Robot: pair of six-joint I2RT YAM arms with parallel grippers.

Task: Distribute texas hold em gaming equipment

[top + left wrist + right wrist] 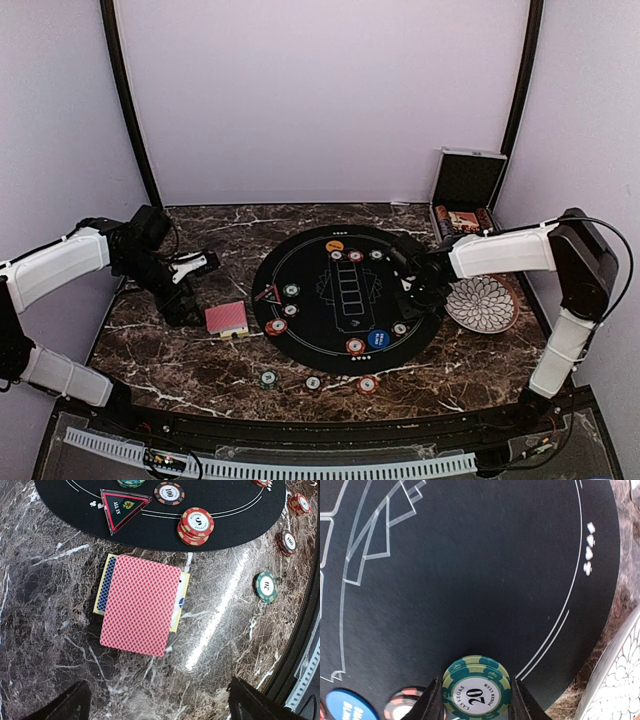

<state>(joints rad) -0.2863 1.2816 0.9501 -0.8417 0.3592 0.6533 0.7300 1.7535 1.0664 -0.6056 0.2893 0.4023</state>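
Observation:
My right gripper [410, 287] hovers over the right side of the round black felt mat [300, 345]. It is shut on two stacked green "20" chips [477, 692], held edge to edge between the fingers. My left gripper [183, 300] is wide open and empty over the marble, just left of the red-backed card deck [227, 318]. In the left wrist view the deck [141, 605] lies on a yellow and blue card box, ahead of the gripper [160, 710]. A red chip stack [196, 525] and a black "100" chip [169, 492] sit on the mat edge. A blue button disc [377, 339] and an orange one [334, 245] lie on the mat.
A triangular "ALL IN" marker [123, 507] lies on the mat. Loose green [268, 379], black [313, 383] and red [368, 384] chips lie on the marble near the front. The white patterned plate [485, 305] is right of the mat. The open black case [465, 195] stands at the back right.

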